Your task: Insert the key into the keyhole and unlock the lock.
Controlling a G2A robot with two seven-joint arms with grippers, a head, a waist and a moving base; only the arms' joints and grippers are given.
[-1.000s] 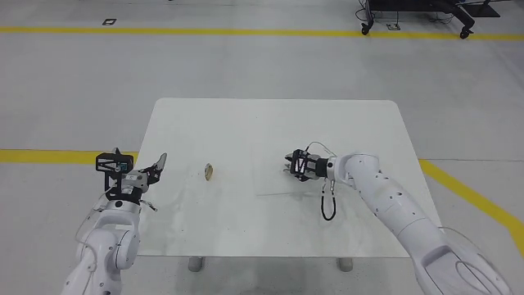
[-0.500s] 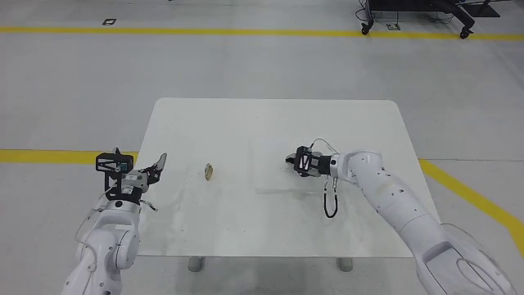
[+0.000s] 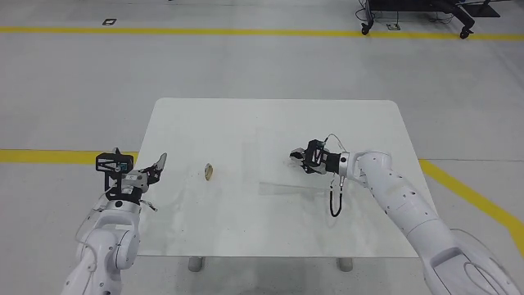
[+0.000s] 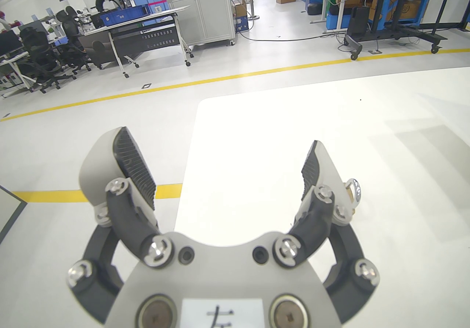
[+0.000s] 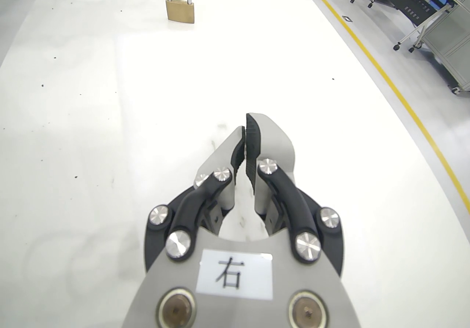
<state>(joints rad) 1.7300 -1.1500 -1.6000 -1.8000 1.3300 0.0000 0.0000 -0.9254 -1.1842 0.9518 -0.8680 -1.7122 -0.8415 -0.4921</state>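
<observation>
While you had the top view up, the lock (image 3: pixel 210 171) sat in the left half of the table (image 3: pixel 270 123), roughly midway between the far and near edges. It read as a thin sliver from above, so I'd guess it was standing on end. Your left gripper (image 3: pixel 157 167) hung at the left edge with its jaws spread, just beside the lock. The right gripper (image 3: pixel 295 157) was out near the table's middle, well apart from it, so the left arm was the nearer one by a lot.

Left wrist view: the left gripper (image 4: pixel 220 146) was wide open with nothing between the pads. The lock's (image 4: pixel 354 192) shackle poked out from behind one finger, close by but off to the side, over the table (image 4: pixel 293 116).

Right wrist view: the right gripper (image 5: pixel 244 131) had its fingers pinched together, and I couldn't tell whether they held the key. The lock (image 5: pixel 180 10) stood straight ahead of the fingertips, toward the left edge of the table (image 5: pixel 91 87), shackle up and broad face toward you. Which face carries the keyhole I couldn't tell. If it's underneath, I reckon the left gripper has to lift the lock first.
</observation>
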